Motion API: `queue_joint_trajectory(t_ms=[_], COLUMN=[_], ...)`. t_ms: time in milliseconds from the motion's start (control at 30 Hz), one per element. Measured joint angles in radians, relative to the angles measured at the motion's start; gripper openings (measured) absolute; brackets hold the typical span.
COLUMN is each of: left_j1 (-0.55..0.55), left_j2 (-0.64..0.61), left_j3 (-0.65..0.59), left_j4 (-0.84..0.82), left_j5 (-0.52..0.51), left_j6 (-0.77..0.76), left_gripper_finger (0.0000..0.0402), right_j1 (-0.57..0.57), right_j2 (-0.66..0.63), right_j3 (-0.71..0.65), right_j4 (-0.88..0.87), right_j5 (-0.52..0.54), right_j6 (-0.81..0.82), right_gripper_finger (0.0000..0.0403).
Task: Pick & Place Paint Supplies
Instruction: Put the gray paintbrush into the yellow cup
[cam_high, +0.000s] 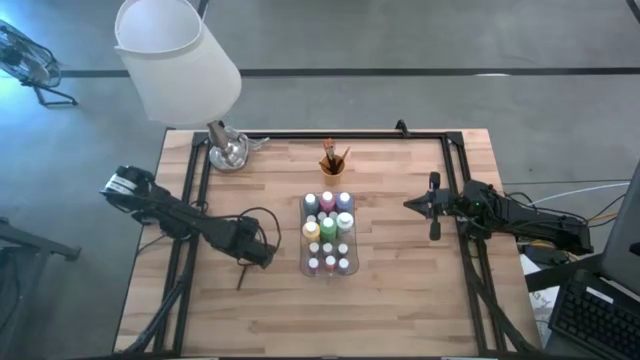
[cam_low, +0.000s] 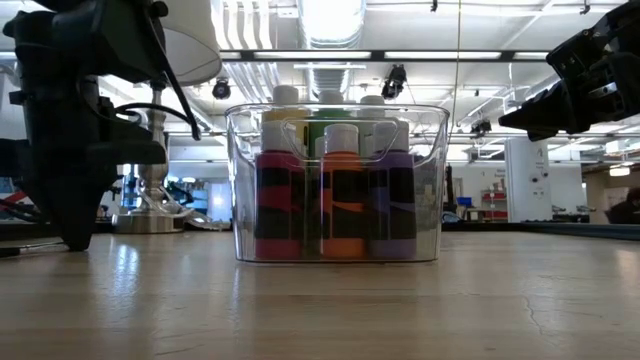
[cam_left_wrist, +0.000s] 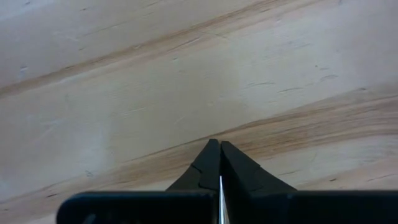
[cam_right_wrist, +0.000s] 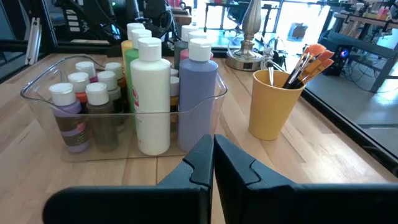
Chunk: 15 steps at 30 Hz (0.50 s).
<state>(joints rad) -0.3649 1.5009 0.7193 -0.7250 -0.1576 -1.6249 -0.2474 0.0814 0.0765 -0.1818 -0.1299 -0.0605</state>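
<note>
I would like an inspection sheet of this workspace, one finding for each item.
Surface: wooden table, bare at the front.
Job's things: paint bottles stand in the clear tray; brushes stand in the orange cup; one thin dark brush lies at the left end effector.
Clutter: lamp at the back left corner.
End effectors: left end effector shut, low, beside the tray; right end effector shut, empty, raised.
Cables: black cable on the left arm.
Surroundings: keyboard at the right.
</note>
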Motion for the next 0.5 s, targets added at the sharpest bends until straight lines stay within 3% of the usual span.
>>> queue_joint_trajectory(t_ms=[500], left_j1=[0.001], left_j2=[-0.021], left_j3=[0.028], left_j4=[-0.016], left_j5=[-0.046], left_j6=[0.052], left_gripper_finger=[0.0003], right_j1=[0.000], right_j2=[0.000], right_j3=[0.000], right_j4=[0.000], right_j5=[0.000], right_j6=[0.000], right_gripper_finger=[0.0008])
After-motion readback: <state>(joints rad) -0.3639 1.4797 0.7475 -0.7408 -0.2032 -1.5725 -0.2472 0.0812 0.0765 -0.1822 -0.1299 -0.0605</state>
